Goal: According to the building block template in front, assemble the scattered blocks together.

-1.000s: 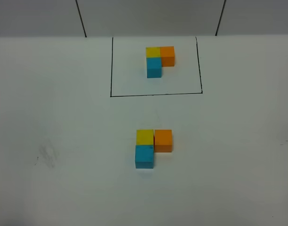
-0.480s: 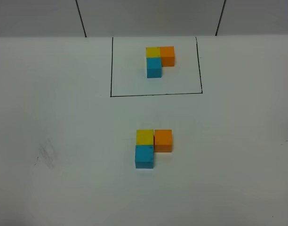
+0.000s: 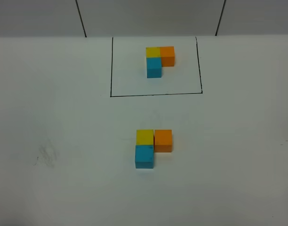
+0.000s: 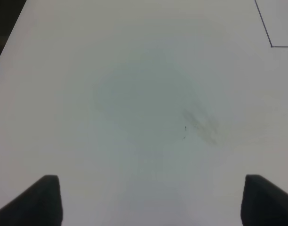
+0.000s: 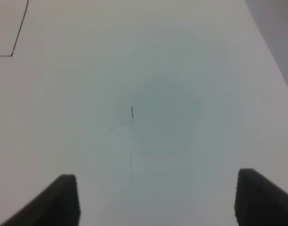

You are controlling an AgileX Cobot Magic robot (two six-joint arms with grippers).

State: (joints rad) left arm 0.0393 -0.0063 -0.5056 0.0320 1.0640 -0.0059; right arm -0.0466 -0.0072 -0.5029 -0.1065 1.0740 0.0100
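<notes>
You've got the building block template (image 3: 159, 60) at the far side of the white table (image 3: 64, 117), inside its black frame (image 3: 156, 95). Nearer to you, mid-table, the scattered blocks sit in an L: yellow cube (image 3: 145, 137) touching the blue cube (image 3: 144, 157) on its near side, orange cube (image 3: 163, 140) just off yellow's right. Your left gripper (image 4: 151, 200) is spread wide over bare table, holding nothing. Your right gripper (image 5: 156, 197) is the same, wide and empty.
</notes>
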